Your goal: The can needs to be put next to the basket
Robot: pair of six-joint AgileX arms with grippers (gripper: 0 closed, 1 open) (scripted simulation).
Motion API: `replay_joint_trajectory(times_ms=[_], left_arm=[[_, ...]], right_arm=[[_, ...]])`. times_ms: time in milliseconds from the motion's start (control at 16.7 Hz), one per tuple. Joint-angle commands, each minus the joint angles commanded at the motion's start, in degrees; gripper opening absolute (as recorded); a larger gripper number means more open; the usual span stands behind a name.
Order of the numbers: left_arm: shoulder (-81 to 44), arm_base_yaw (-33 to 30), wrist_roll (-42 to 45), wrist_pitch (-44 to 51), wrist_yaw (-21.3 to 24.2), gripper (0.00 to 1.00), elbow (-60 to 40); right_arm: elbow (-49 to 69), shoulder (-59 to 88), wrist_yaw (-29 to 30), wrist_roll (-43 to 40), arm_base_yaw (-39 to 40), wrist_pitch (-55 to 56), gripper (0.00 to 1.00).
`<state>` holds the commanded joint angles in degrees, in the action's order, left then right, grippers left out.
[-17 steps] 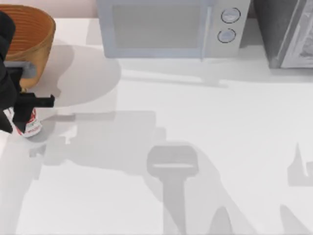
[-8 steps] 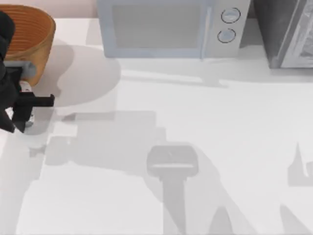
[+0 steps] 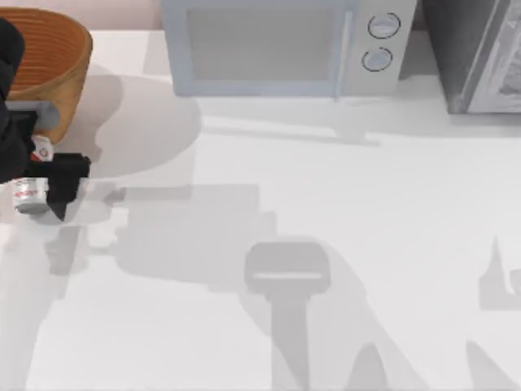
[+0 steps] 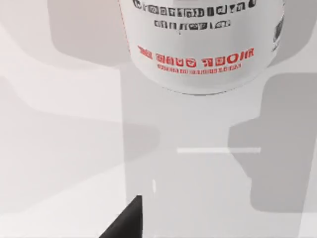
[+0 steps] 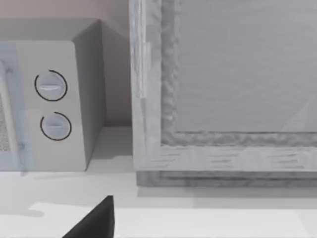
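The can (image 3: 30,195), white with red lettering, sits at the table's far left, just in front of the orange-brown woven basket (image 3: 49,57) in the back left corner. My left gripper (image 3: 47,181) is over the can and open, with its black body covering part of the can. In the left wrist view the can (image 4: 203,44) looms close above the white tabletop, and a shadow touches its lower rim. One dark fingertip (image 4: 126,223) shows at that picture's edge. A dark corner of my right gripper (image 5: 94,220) shows in the right wrist view, facing the back wall.
A grey microwave (image 3: 277,45) with two round dials stands at the back centre. A grey framed cabinet (image 3: 480,57) stands at the back right. Arm shadows lie across the white table (image 3: 326,204).
The can has shifted left and slightly toward the basket with my left gripper. The arm's shadow on the table has barely changed. The right arm has not moved.
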<state>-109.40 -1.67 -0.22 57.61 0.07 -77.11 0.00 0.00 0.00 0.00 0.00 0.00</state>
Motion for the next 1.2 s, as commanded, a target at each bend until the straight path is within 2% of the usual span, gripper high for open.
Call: replay_joint_trajectory(times_ms=[480, 720, 1200], left_arm=[[0.0, -0.1, 0.0, 0.2, 0.0, 1.00, 0.1], [1.3, -0.4, 0.1, 4.2, -0.7, 1.00, 0.0], [2.1, -0.2, -0.1, 8.6, 0.0, 1.00, -6.5]], right_arm=[[0.0, 0.0, 0.0, 0.0, 0.0, 0.0, 1.00], [0.0, 0.0, 0.0, 0.0, 0.0, 0.0, 1.00], [0.0, 0.0, 0.0, 0.0, 0.0, 0.0, 1.00]])
